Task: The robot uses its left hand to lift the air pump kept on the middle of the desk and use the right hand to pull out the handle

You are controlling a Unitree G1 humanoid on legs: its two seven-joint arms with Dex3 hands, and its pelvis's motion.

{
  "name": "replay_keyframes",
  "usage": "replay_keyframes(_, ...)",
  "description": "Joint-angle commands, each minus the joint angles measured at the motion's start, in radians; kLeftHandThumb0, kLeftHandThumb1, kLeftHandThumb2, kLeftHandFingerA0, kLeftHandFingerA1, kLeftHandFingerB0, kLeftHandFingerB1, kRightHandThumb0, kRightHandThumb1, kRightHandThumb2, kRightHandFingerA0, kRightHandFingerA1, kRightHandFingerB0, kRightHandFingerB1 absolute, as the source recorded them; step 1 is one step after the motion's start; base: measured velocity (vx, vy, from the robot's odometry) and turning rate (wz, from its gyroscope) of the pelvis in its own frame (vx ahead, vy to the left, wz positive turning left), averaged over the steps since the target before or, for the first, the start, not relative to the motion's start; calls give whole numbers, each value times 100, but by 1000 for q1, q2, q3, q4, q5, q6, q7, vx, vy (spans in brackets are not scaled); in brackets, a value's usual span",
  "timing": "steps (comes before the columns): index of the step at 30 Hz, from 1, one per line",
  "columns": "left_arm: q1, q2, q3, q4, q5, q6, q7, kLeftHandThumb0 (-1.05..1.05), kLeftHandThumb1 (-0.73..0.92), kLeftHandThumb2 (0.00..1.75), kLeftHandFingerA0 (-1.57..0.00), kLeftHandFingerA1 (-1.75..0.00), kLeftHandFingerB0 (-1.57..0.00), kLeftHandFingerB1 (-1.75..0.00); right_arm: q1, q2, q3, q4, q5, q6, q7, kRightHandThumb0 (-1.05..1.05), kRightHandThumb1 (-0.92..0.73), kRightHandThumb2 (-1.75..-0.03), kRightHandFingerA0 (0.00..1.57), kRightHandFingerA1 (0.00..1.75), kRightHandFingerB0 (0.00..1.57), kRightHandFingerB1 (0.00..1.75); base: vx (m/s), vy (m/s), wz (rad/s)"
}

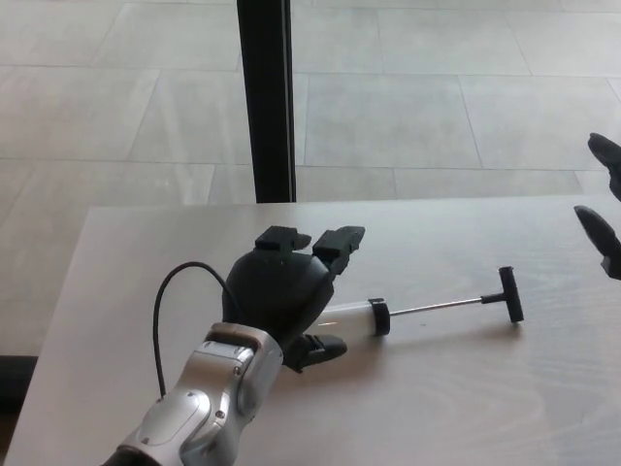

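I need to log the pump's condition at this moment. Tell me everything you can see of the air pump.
The air pump lies on its side on the pale wooden desk. It has a whitish, plastic-looking barrel with a black end cap, from which a thin metal rod runs out to the right, ending in a black T-shaped handle. The rod is extended. The barrel's left end is hidden behind the left hand; whether the hand touches it cannot be told. The right hand is well clear of the handle.
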Motion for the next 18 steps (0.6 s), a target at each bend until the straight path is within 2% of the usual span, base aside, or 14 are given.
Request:
replay_keyframes(1,-13,41,-120,-44,24,367,-725,-87,50,85,0,-17,0,0,-46,27,-111,45,103,77,-43,-105,-80,-114,0,24,0,0,0,0,0)
replay_keyframes(10,-12,60,-109,-63,14,377,-734,-84,48,83,0,-15,0,0,-49,28,-111,46,100,80,-51,-104,-80,-114,0,21,0,0,0,0,0)
replay_keyframes(14,13,137,-10,-150,-37,269,-610,-80,47,80,0,-11,0,0,-51,18,-113,59,102,74,-45,-104,-80,-115,0,20,0,0,0,0,0)
replay_keyframes(16,28,193,116,-225,-121,181,-509,-81,52,85,0,-13,0,-5,-42,3,-124,70,100,64,-45,-105,-80,-114,0,20,0,0,0,0,0)
replay_keyframes(17,29,193,117,-228,-121,182,-512,-81,52,85,0,-13,0,-5,-42,4,-125,71,100,64,-44,-105,-80,-114,0,20,0,0,0,0,0)
replay_keyframes(18,30,197,176,-239,-172,160,-489,-78,51,89,0,-26,0,-16,-42,-3,-128,74,97,62,-41,-105,-81,-115,0,21,0,0,0,0,0)
